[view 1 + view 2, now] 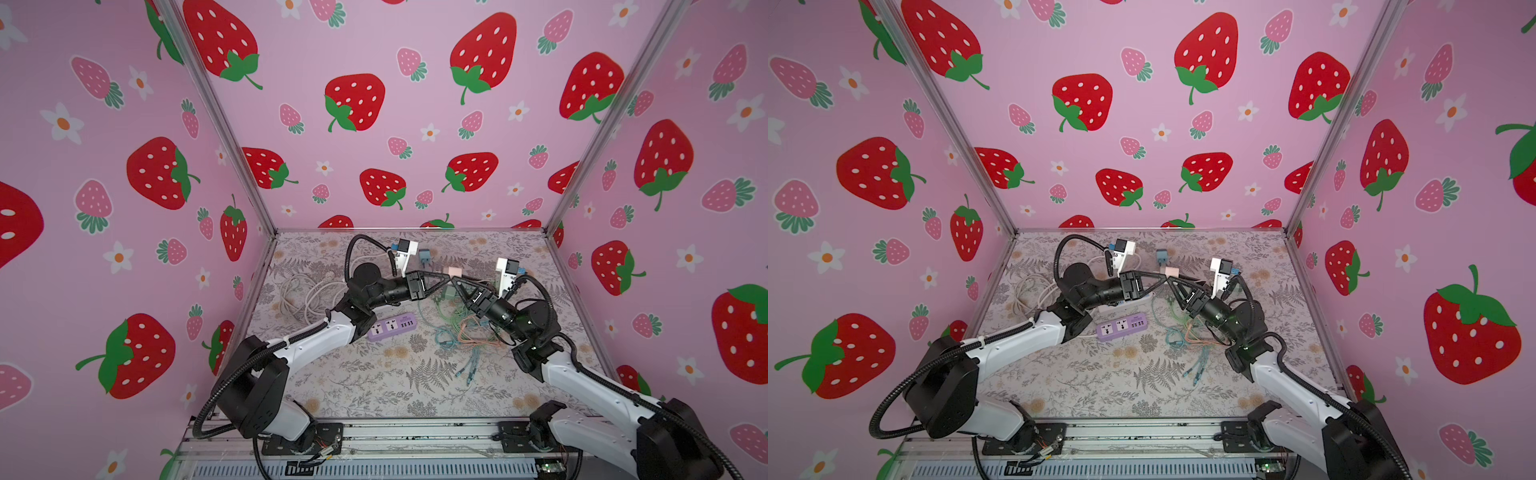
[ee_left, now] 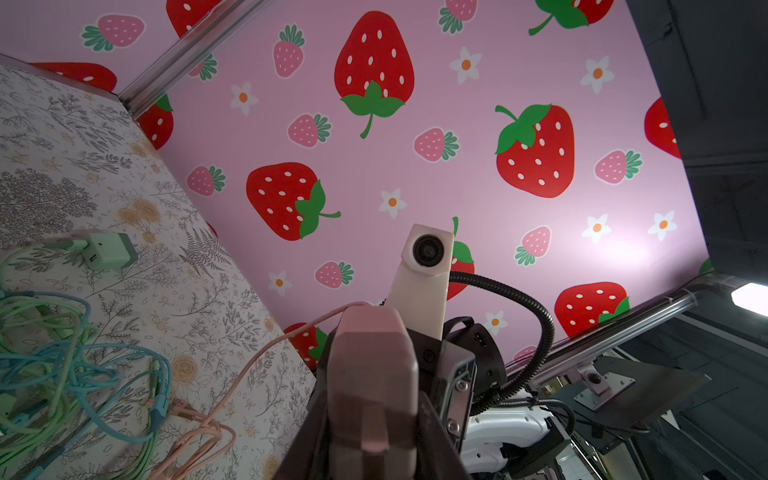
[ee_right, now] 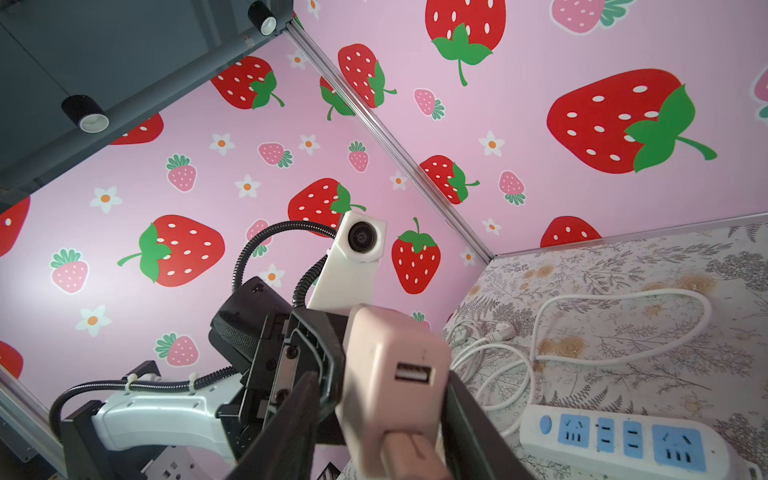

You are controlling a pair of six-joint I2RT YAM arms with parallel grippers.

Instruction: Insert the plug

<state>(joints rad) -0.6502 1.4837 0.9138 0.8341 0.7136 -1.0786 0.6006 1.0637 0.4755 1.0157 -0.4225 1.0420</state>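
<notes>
The left gripper clamps the pink adapter in mid-air, at 1 o'clock from the purple power strip. Whether the right gripper has closed on the pink plug cannot be told. The plug should be pressed straight along the port axis while the left arm braces.

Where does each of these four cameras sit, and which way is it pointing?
Top views: a side-by-side pair, high at the near edge, looking down at the table and back wall; left arm and right arm show.
Left wrist: on the left arm, looking along the left gripper at the charger it holds; right wrist camera beyond.
Right wrist: on the right arm, looking along the right gripper at the charger; left wrist camera beyond.
Shared: all show the charger; the wrist views face each other.
</notes>
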